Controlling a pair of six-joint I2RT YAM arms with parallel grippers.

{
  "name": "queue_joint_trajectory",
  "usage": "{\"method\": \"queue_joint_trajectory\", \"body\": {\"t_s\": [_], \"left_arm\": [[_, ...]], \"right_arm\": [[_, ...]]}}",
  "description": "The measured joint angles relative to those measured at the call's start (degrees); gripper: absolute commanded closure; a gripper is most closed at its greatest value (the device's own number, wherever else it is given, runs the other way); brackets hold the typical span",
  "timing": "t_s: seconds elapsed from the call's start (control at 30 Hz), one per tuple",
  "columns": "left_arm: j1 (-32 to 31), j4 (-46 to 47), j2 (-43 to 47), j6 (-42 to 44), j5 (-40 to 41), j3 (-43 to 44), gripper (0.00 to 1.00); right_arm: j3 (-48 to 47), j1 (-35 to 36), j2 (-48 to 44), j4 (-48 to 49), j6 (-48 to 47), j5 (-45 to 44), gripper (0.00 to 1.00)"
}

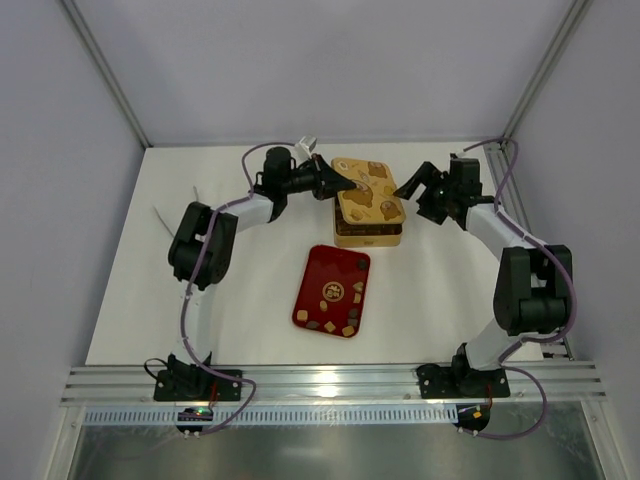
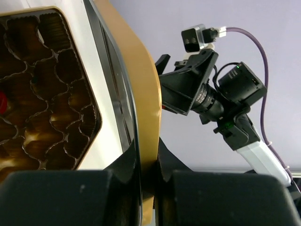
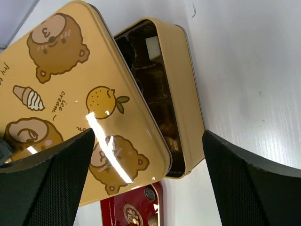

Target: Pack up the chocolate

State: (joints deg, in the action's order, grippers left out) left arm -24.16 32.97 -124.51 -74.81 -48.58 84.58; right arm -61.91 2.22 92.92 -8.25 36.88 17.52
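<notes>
Left gripper (image 1: 346, 183): closed tight on the left edge of the tin lid (image 1: 368, 186), with the gold rim pinched between its fingers.
Right gripper (image 1: 416, 192): jaws spread wide and holding nothing. It sits just to the right of the tin, apart from the lid.
Tin lid: gold, printed with bears, an orange and an ice-cream cone. It is tilted over the base, so a gap shows the inside.
Gold tin (image 3: 186, 94): stands on the table (image 1: 240, 300), just beyond the red tray (image 1: 318, 262). Dark fluted compartments (image 2: 47, 94) line it. One end compartment shows a pale square, and the others are too dark to read.
Red tray: lies flat between the two arms.
Chocolate (image 1: 330, 326): small tan and dark pieces lying on the red tray, most of them at its near end.
</notes>
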Motion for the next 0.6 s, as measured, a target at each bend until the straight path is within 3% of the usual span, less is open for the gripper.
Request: {"method": "queue_joint_trajectory", "body": {"t_s": [0.6], "left_arm": [[1.8,5.9,-7.0,-5.9,-8.5,2.5,0.98]], "right_arm": [[-1.0,3.1,5.4,1.9,0.0,-1.4,0.07]]}}
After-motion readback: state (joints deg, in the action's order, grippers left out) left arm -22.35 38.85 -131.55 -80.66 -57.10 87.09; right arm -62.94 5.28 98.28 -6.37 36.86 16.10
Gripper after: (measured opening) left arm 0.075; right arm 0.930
